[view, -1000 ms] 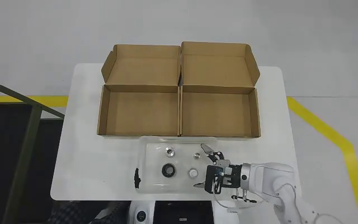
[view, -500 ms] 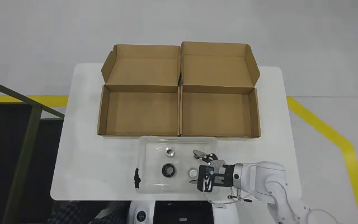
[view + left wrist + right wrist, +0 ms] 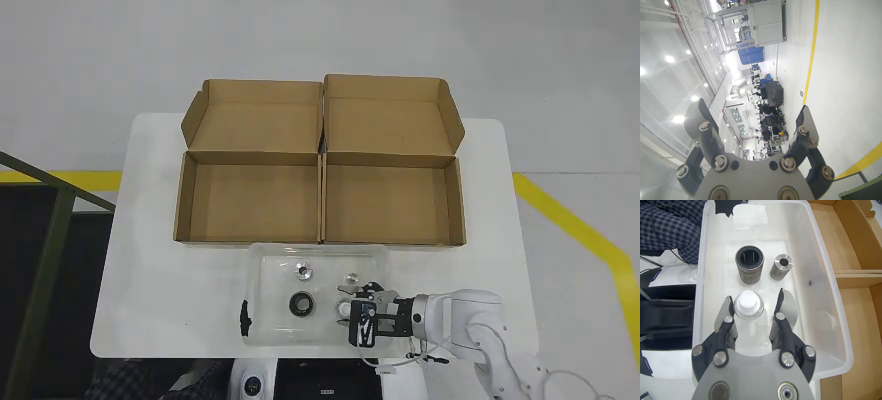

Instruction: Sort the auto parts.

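Plastic part point(image 3: 748, 306): white-capped, clear-bodied, upright in the clear bin point(image 3: 821, 279), lower middle of the top view.
Right gripper point(image 3: 755, 303): jaws apart, straddling it.
Handling: likely light, smooth, slippery; take the wider clear body, gently.
Left gripper point(image 3: 753, 111): jaws apart, empty.

No text, label or number can be read
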Controlling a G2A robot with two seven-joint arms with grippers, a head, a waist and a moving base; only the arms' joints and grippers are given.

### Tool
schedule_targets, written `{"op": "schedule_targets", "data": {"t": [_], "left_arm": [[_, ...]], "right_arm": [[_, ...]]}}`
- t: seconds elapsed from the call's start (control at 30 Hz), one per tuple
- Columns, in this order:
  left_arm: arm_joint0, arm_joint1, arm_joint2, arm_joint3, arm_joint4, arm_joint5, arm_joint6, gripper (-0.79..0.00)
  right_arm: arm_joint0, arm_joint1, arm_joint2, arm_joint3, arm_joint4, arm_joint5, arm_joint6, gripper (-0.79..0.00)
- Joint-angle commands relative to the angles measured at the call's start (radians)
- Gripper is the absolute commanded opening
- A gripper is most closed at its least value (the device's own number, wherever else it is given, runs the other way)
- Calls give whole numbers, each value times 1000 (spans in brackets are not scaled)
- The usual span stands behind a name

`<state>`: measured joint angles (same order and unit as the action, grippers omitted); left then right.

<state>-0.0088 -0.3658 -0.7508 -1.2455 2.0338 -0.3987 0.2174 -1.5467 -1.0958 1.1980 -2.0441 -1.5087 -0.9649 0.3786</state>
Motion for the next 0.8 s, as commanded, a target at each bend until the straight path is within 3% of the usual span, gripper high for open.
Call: {"op": "schedule_targets", "data": {"t": [0.0,0.2,0.33,0.77], "left_arm": [[0,0,0,0,0,0,0,0],[0,0,0,0,0,0,0,0],[0,0,0,0,0,0,0,0],[0,0,0,0,0,0,0,0]], "right_arm": [[3,1,-5,4,0,-2,0,-428],[14,6,-18,17,3,-9,-1,-526],[22,9,-26,18,6,-12,-1,-782],[11,26,14,-56,35,-21,-80,-785]]}}
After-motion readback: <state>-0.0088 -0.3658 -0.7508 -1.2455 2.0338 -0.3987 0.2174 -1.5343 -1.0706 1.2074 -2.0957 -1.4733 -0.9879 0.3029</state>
